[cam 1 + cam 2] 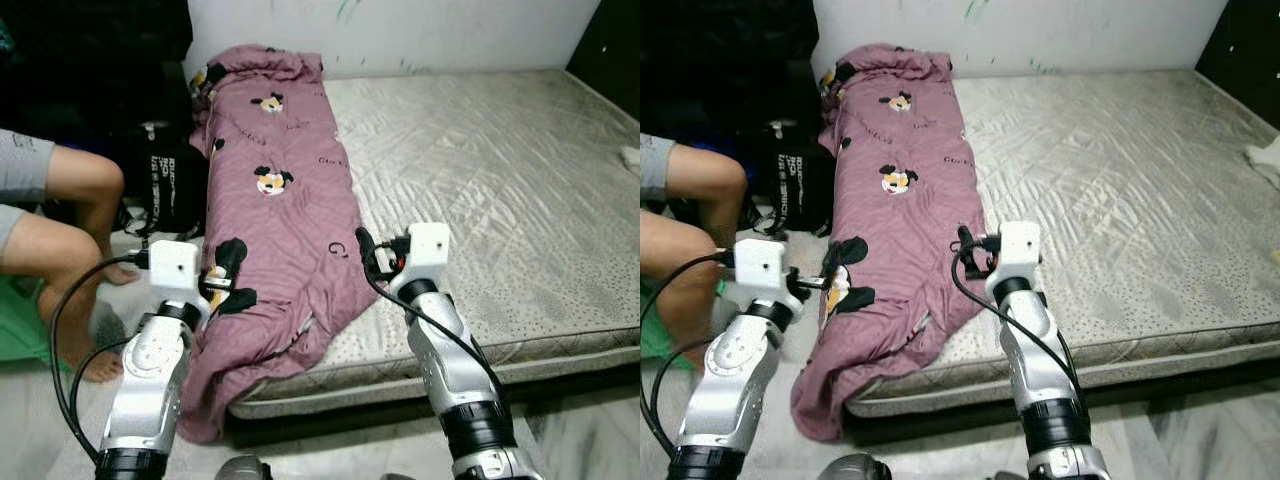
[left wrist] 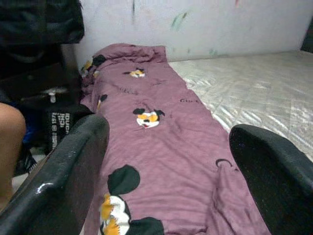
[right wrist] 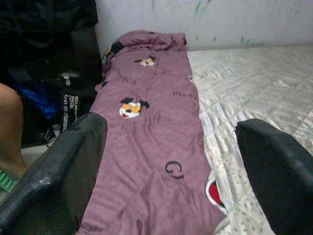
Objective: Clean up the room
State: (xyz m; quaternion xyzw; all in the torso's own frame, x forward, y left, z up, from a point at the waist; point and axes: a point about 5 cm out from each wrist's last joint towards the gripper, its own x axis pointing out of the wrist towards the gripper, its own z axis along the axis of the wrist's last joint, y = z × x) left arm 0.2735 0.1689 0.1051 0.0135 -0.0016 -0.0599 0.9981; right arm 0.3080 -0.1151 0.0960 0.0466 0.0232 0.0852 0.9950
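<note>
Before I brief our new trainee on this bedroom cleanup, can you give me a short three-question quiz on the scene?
1. True or false: both grippers are open.
2. What hangs over the mattress edge toward the floor?
3. The person's legs are on the robot's: A) left B) right.

Key:
1. True; left gripper and right gripper have their fingers spread.
2. The blanket.
3. A.

Mattress (image 1: 500, 180) right of the blanket (image 1: 280, 200) is bare and open, wide access from the front edge. Blanket runs along the bed's left edge and hangs over the near corner toward the floor. Left side is tight: person's legs (image 1: 60, 240) and a black bag (image 1: 165, 175) sit just beside the bed. Wall (image 1: 400, 30) closes off the far end.
</note>
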